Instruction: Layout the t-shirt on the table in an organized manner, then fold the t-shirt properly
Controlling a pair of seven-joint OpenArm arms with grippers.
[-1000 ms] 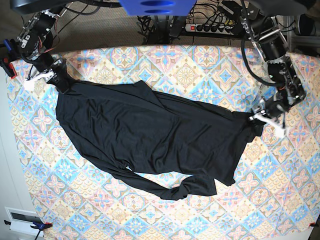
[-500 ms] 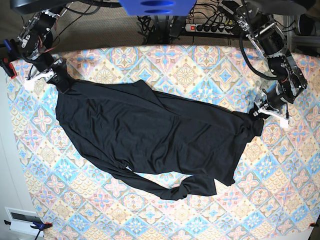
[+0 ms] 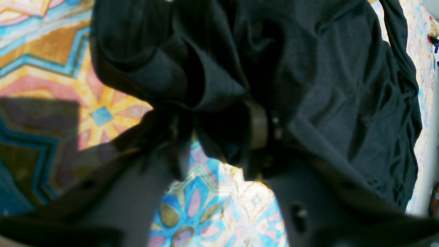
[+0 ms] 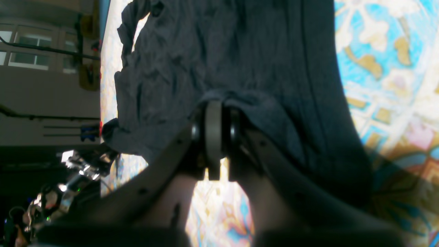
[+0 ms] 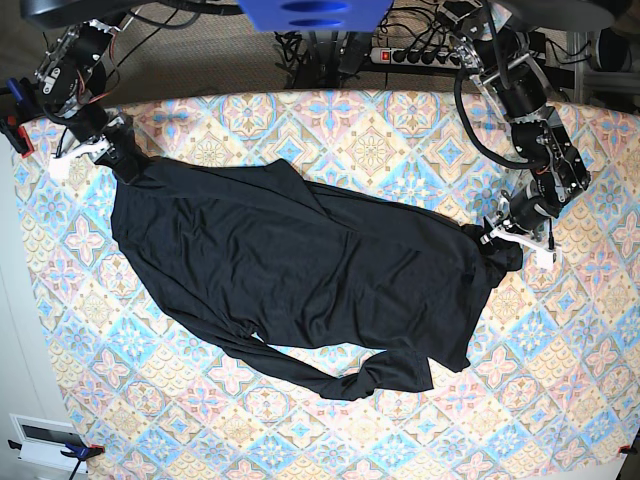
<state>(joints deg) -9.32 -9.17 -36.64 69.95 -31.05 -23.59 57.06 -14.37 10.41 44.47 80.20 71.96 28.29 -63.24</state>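
The plain black thin-fabric t-shirt (image 5: 300, 270) lies spread diagonally across the pastel tile-patterned table (image 5: 560, 400). 2 grippers are at its opposite ends: right gripper (image 4: 213, 113) clamped tight, left gripper (image 3: 219, 137) bunching fabric.

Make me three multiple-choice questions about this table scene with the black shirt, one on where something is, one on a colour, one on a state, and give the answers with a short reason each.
1. In the base view, where does the right end effector meet the t-shirt?
A. At its upper-left corner
B. At its bottom hem
C. In its middle

2. What colour is the t-shirt?
A. White
B. Plain black
C. Red striped

3. How does the t-shirt lie on the table?
A. Neatly folded into a square
B. Spread out but wrinkled, one edge bunched
C. Hanging off the table edge

Answers:
1 A, the base view shows that end effector at the shirt's far upper-left corner.
2 B, the fabric is solid black with no print.
3 B, it covers the table's centre with creases and a rumpled strip along its lower edge.
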